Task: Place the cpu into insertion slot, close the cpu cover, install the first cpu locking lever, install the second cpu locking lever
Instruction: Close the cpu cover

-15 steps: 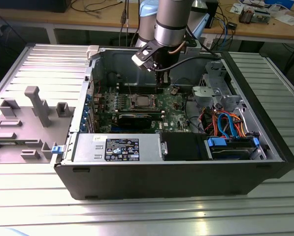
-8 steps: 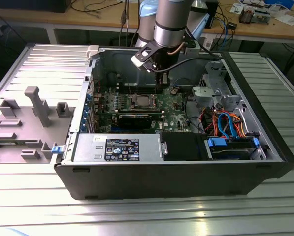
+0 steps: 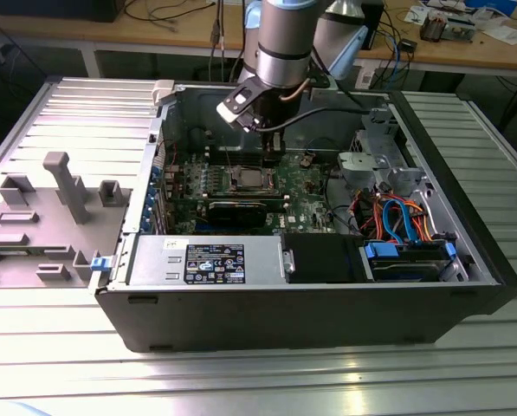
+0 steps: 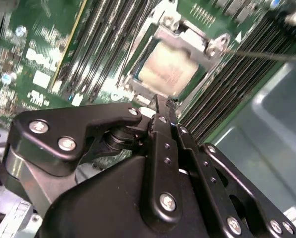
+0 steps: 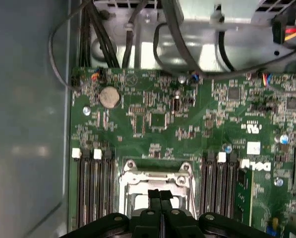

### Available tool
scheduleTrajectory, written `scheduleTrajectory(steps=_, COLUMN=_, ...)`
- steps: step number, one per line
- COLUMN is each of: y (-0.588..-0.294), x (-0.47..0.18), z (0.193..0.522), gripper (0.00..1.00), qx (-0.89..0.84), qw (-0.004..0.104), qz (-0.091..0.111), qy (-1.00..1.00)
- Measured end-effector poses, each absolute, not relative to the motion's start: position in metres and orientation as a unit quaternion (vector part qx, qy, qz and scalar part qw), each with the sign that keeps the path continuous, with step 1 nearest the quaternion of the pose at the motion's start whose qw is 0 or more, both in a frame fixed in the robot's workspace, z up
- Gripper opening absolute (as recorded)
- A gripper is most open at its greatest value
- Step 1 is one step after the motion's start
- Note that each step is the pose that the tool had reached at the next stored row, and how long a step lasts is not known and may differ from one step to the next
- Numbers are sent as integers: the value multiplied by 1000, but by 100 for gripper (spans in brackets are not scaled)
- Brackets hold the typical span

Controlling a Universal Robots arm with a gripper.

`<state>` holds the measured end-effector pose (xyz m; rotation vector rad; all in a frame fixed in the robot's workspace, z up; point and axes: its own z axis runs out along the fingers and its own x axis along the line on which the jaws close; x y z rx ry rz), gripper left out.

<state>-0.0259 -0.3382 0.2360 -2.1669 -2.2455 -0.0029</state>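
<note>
Worktop [image 3: 241, 381]: ribbed metal, one open case [image 3: 284, 316] sat on it
Case: one motherboard [image 5: 157, 119] inside
Coin battery [image 5: 109, 96]: just one, on the board
cpu [image 4: 168, 69]: one, seated in insertion slot [image 3: 230, 179], cpu cover [image 4: 182, 35] lying flat around it
Jaws: pressed together, empty, hanging just over the slot

On table [image 3: 241, 381]: PC case [image 3: 284, 316], fixture [image 3: 59, 191] beside it at exterior view's left. In case: mobo [image 3: 306, 195] behind PSU [image 3: 206, 260], drive bay [image 3: 405, 260] w/ cables [image 3: 397, 217] at exterior view's right. Mid-mobo: cpu [image 4: 167, 69] in insertion slot [image 3: 244, 179], cpu cover [image 5: 156, 176] flat over it, memory slots [image 5: 93, 183] both sides, coin battery [image 5: 109, 96] well apart. Gripper [image 5: 160, 193] close over slot.
</note>
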Motion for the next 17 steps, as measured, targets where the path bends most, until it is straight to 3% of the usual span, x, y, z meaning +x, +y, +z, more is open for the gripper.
scheduleTrajectory(steps=17, y=-338, x=-64, z=218, gripper=11, qx=-697, qw=10, qz=-1, qy=-717)
